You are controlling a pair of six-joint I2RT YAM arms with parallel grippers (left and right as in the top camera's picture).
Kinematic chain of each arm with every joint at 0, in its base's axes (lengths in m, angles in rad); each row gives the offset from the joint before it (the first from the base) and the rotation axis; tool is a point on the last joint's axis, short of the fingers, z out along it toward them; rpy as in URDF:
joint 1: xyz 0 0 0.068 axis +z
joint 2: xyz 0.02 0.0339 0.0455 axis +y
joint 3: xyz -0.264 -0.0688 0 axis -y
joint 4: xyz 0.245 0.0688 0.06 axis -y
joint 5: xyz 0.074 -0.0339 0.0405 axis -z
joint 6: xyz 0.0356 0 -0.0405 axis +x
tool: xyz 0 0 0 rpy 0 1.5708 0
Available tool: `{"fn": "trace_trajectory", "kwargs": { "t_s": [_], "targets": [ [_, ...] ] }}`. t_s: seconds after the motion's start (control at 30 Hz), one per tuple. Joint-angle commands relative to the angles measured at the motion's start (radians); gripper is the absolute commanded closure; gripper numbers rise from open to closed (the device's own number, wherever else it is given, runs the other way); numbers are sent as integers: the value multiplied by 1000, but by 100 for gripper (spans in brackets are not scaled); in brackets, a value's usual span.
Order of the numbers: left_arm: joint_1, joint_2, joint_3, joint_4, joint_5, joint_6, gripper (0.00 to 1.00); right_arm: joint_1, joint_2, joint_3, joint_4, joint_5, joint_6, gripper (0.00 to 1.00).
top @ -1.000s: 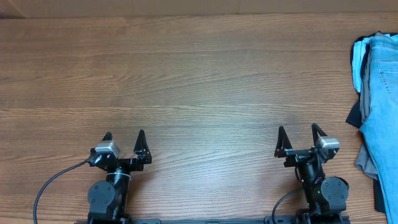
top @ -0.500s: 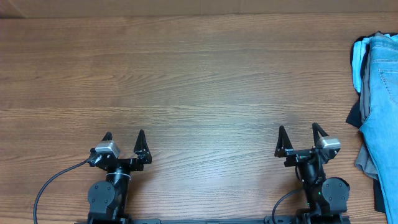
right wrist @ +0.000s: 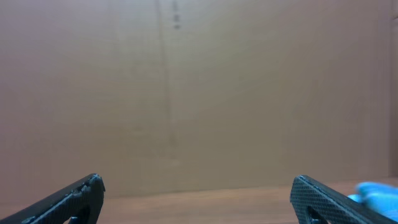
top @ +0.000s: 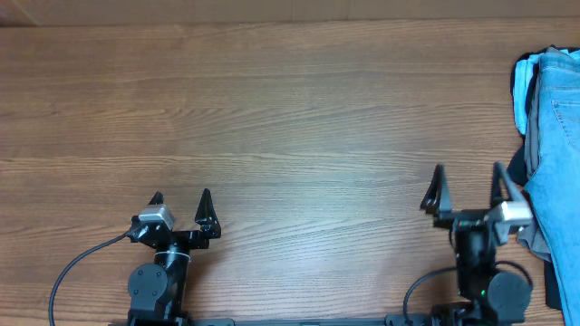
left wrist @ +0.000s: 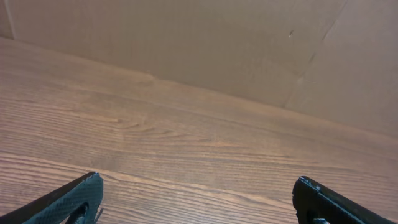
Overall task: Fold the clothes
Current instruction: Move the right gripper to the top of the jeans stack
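Observation:
A pile of clothes lies at the table's right edge, partly cut off by the frame: light-blue denim jeans on top, a pale-blue garment at the far end, grey and dark garments under them. A blue scrap shows at the right of the right wrist view. My right gripper is open and empty, raised just left of the pile. My left gripper is open and empty near the front left, far from the clothes. Both wrist views show open jaws.
The wooden table stretches wide to the left of the pile. A brown cardboard wall stands behind the table's far edge. Both arm bases sit at the front edge, with a black cable by the left one.
My right gripper has lifted and moved forward and to the right, closer to the clothes pile. The left arm and the clothes have not moved.

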State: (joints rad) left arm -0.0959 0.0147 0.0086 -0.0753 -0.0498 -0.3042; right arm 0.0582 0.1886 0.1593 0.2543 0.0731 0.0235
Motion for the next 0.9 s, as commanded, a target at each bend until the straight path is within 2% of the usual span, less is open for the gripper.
{"fn": "trace_trajectory", "kwargs": {
  "t_s": [0.0, 0.1, 0.2, 0.3, 0.33, 0.4, 0.43, 0.5, 0.63, 0.77, 0.87],
  "targets": [
    [6, -10, -4, 4, -12, 20, 0, -11, 175, 162, 10, 131, -106, 0],
    [6, -10, -4, 4, -12, 20, 0, -40, 407, 318, -11, 202, -106, 0],
    [6, -10, -4, 4, -12, 20, 0, -91, 629, 505, -121, 178, -102, 0],
    [6, -10, -4, 4, -12, 20, 0, -153, 852, 745, -329, 121, -103, 0],
    [6, -10, -4, 4, -12, 20, 0, -202, 994, 920, -496, 94, -104, 0],
    [6, -10, -4, 4, -12, 20, 0, -269, 1162, 1136, -697, 68, -110, 0],
    [6, -10, -4, 4, -12, 20, 0, -329, 1316, 1326, -839, 48, -109, 0],
    [6, -10, -4, 4, -12, 20, 0, -362, 1434, 1456, -922, 29, -97, 0],
    [6, -10, -4, 4, -13, 20, 0, -387, 1570, 1530, -1002, 38, -103, 0],
    [6, -10, -4, 4, -12, 20, 0, -403, 1663, 1529, -902, 66, -111, 0],
    [6, -10, -4, 4, -12, 20, 0, -402, 1730, 1529, -817, 192, -110, 0]
  ]
}}
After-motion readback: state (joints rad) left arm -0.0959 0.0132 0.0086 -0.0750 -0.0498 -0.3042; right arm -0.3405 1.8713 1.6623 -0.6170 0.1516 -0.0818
